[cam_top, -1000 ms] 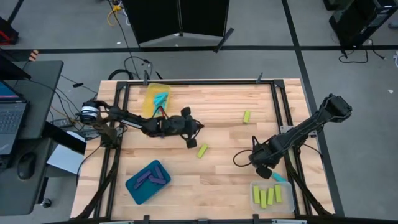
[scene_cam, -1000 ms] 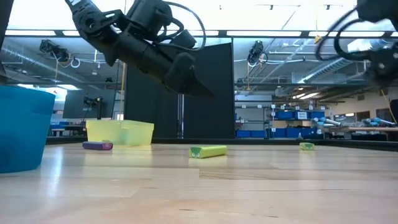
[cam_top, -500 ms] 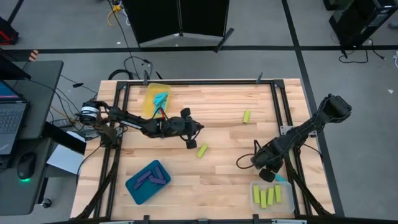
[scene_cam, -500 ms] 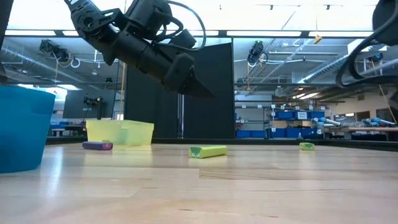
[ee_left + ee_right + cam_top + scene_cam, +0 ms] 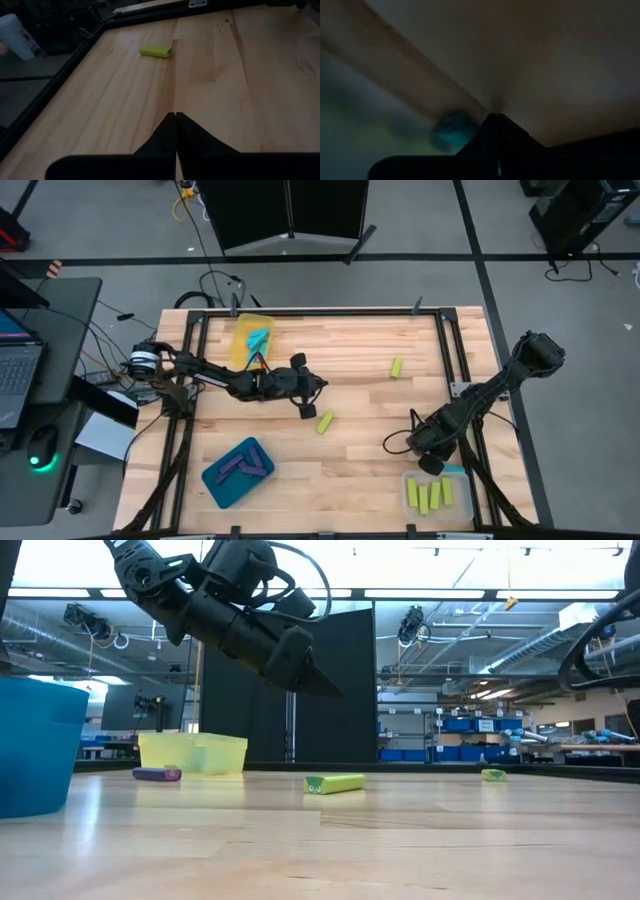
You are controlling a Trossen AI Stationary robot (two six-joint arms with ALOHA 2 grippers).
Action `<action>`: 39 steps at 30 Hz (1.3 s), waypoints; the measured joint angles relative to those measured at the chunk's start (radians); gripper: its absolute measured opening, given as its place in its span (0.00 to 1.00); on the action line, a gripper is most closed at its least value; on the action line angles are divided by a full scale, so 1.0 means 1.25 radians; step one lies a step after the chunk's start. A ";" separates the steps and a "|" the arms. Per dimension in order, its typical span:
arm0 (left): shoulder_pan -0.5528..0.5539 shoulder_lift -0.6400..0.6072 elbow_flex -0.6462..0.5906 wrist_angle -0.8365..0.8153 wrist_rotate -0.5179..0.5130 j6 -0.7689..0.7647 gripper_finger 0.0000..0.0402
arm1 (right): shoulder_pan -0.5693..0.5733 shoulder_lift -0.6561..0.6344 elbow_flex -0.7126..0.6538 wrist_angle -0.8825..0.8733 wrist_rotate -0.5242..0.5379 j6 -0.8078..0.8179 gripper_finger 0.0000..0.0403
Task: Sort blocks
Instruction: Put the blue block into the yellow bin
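Note:
My left gripper (image 5: 308,409) (image 5: 330,691) hangs shut above the table's middle, just short of a yellow-green block (image 5: 326,421) (image 5: 335,783) (image 5: 155,51) that lies flat on the wood. My right gripper (image 5: 432,466) (image 5: 495,117) is shut and low at the far edge of the clear tray (image 5: 462,502), which holds several yellow-green blocks (image 5: 428,496). A cyan block (image 5: 455,469) (image 5: 451,133) lies on the table beside its fingers. Another yellow-green block (image 5: 397,366) (image 5: 493,775) lies farther off. A purple block (image 5: 157,774) lies by the yellow tray. My right gripper stands close beside the cyan block (image 5: 455,469), its fingers pointing down from above. The gripper's own body hides the spot, so I cannot tell whether a finger touches the block.
The yellow tray (image 5: 240,348) (image 5: 193,752) at the far left holds cyan blocks (image 5: 258,338). The blue tray (image 5: 222,485) (image 5: 35,745) at the near left holds purple blocks (image 5: 242,464). Bare wood lies between the two arms. A black frame runs round the table.
My right gripper has moved toward the table's near edge, up to the clear tray's far rim, and now partly covers the cyan block. The cyan block has shifted and turned; the other blocks on the table have stayed put.

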 joint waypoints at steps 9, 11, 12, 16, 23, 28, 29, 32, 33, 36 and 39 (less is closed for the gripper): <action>0.000 0.000 0.000 0.000 0.000 0.000 0.02 | 0.016 0.000 0.088 -0.134 0.021 -0.027 0.01; 0.000 0.000 0.000 0.000 0.000 0.000 0.02 | 0.024 0.000 0.092 -0.095 -0.001 -0.023 0.01; 0.000 0.000 0.000 0.000 0.000 0.000 0.02 | 0.028 0.000 0.090 -0.070 -0.015 -0.020 0.01; 0.000 0.000 0.000 0.000 0.000 0.000 0.02 | 0.041 0.000 0.071 -0.007 -0.033 0.004 0.01; 0.000 0.001 0.001 0.000 -0.001 0.000 0.02 | 0.053 0.000 0.056 0.003 -0.038 0.017 0.01; 0.000 0.000 0.001 0.000 -0.001 0.000 0.02 | 0.053 0.000 0.055 0.008 -0.040 0.014 0.01; 0.000 0.001 0.001 0.000 -0.001 0.000 0.02 | 0.053 0.000 0.055 0.008 -0.040 0.012 0.01; 0.000 0.000 0.001 0.000 -0.001 0.000 0.02 | 0.053 0.002 0.055 0.017 -0.043 0.009 0.01; 0.000 0.001 0.001 0.000 -0.001 0.000 0.02 | 0.053 0.002 0.055 0.023 -0.045 0.009 0.01; 0.000 0.000 0.001 0.000 -0.001 0.000 0.02 | 0.053 0.002 0.055 0.031 -0.046 0.006 0.01; 0.000 0.001 0.001 0.000 -0.001 0.000 0.02 | 0.053 0.007 0.055 0.034 -0.046 0.003 0.01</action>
